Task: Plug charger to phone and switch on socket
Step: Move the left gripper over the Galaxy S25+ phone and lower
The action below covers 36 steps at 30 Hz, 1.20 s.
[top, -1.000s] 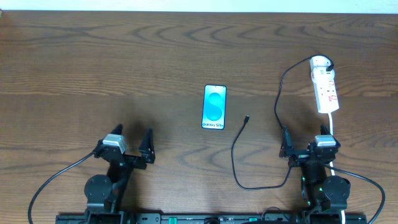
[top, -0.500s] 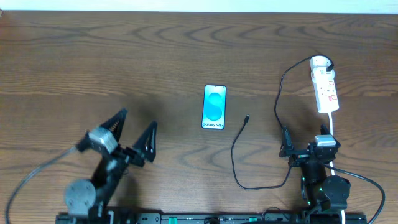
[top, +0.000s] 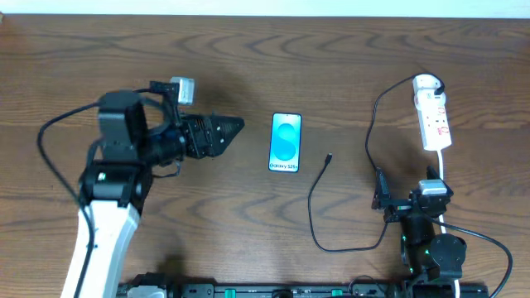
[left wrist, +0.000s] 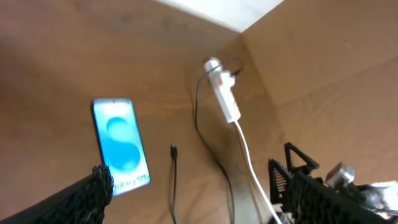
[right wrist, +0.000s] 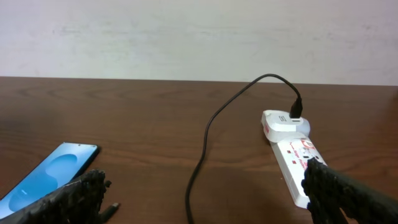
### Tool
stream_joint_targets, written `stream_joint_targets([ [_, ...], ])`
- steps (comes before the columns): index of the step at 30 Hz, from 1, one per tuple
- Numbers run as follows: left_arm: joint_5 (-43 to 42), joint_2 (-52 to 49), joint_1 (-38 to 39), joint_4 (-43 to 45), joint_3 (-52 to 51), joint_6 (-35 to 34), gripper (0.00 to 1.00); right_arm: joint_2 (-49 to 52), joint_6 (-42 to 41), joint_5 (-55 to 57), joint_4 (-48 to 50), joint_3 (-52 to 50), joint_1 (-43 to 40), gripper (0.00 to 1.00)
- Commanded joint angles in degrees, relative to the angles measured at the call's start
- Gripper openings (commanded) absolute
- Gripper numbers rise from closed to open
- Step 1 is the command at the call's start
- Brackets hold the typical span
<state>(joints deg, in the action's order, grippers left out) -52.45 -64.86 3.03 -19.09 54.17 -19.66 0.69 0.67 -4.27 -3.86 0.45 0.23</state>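
Observation:
The phone [top: 286,142] lies flat mid-table with its cyan screen lit; it also shows in the left wrist view [left wrist: 121,144] and the right wrist view [right wrist: 50,174]. The charger cable [top: 313,211] is loose, its connector tip [top: 329,157] lying just right of the phone and apart from it. Its black plug [top: 436,84] sits in the far end of the white socket strip [top: 433,116]. My left gripper [top: 232,131] is open and empty, raised left of the phone, pointing at it. My right gripper [top: 406,196] is open and empty, near the front edge below the socket.
The strip's white cord [top: 445,170] runs toward the front past my right arm. The black cable loops widely between the phone and my right gripper. The table's far edge meets a pale wall [right wrist: 186,31].
My left arm has risen from its low spot at the front left and swung forward and right, its gripper now near the phone. The right arm, phone and cable have not moved.

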Motion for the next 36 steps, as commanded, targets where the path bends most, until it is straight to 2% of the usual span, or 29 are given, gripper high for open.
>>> stream_joint_targets([
  [1,3.52,-3.69,2.62,-5.99,5.79,-3.3,0.92,-0.31,0.48,0.07,-0.2,-0.13,0.61,0.99],
  [4,16.13,-7.93,7.61,-18.49,13.75,-0.72,0.92,-0.31,0.48,0.07,-0.2,-0.13,0.61,0.99],
  [5,23.15,-10.47,10.36,-24.83,18.56,-0.42,0.92,-0.31,0.48,0.04,-0.2,-0.13,0.61,0.99],
  [7,31.06,-14.1,13.68,-32.3,24.72,0.37,0.92,-0.31,0.48,0.07,-0.2,-0.13,0.61,0.99],
  [9,40.46,-20.94,17.59,-43.93,34.88,0.52,0.92,-0.31,0.48,0.07,-0.2,-0.13,0.61,0.99],
  [11,46.05,-28.06,19.82,-54.07,43.47,0.55,0.92,-0.31,0.48,0.07,-0.2,-0.13,0.61,0.99],
  [12,45.72,-30.73,20.63,-56.0,45.92,0.57,0.92,-0.31,0.48,0.07,-0.2,-0.13,0.61,0.99],
  [16,40.79,-34.91,22.73,-54.23,46.99,0.48,0.92,-0.31,0.48,0.07,-0.2,-0.13,0.61,0.99],
  [20,38.49,-37.94,24.72,-50.84,46.84,-2.95,0.92,-0.31,0.48,0.07,-0.2,-0.13,0.61,0.99],
  [23,38.6,-42.16,27.06,-51.1,46.84,-7.15,0.92,-0.31,0.48,0.07,-0.2,-0.13,0.61,0.99],
  [27,42.03,-47.69,29.03,-50.71,46.84,-9.2,0.92,-0.31,0.48,0.07,-0.2,-0.13,0.61,0.99],
  [36,46.42,-55.3,30.12,-42.05,46.84,-8.52,0.92,-0.31,0.48,0.07,-0.17,-0.13,0.61,0.99],
])
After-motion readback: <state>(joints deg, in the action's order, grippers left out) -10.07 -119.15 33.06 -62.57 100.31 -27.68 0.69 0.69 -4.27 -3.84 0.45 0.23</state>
